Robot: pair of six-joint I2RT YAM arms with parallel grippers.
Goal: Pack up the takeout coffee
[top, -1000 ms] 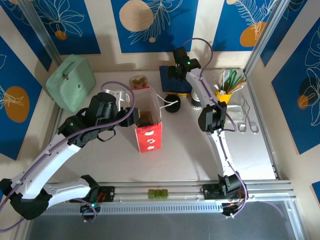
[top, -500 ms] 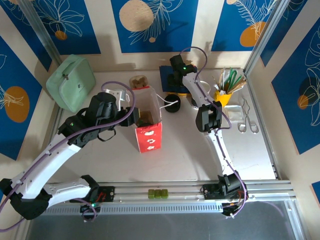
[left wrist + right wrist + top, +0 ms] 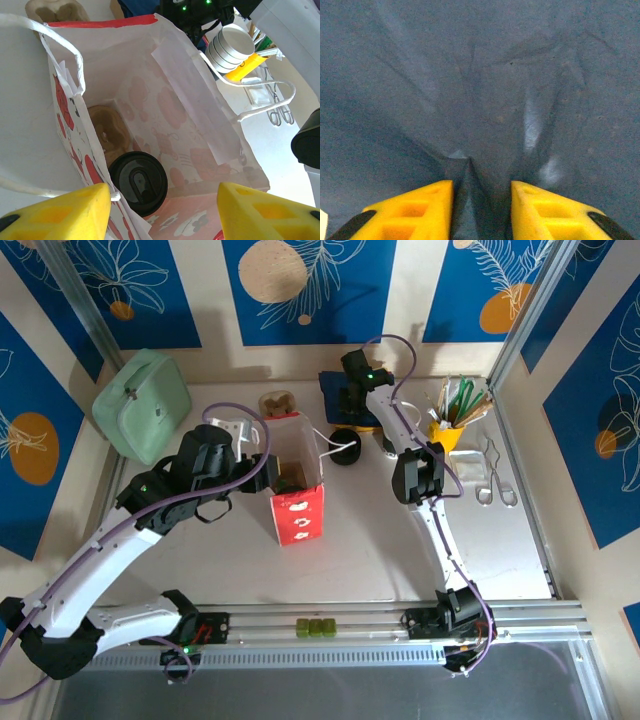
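1. Well, the takeout coffee [image 3: 138,183] is sitting on the floor of the paper bag [image 3: 190,125], tucked into the near corner, with only its black lid showing from above.
2. Just beside it, deeper in the bag, lies a brown pastry-like lump [image 3: 107,132]. The two look close, and I cannot tell whether they touch.
3. The left gripper [image 3: 162,196] hangs right over the bag's mouth with its yellow fingers spread wide. Nothing is clamped; the bag's near edge runs between them.
4. Here's the key line-up: the cup stands upright, its long axis vertical, down at a slant from the left gripper. Any reach for it would be a slanting move into the bag, unless the gripper turned downward first.
5. The left arm is clearly the nearer one.
6. The right gripper [image 3: 482,192] is well beyond the bag's far side, down on a blue cloth [image 3: 470,75], fingers narrow with a ridge of fabric pinched up between them.
7. My read is that the coffee is already packed, and the cloth would have to travel back toward the bag's open top.
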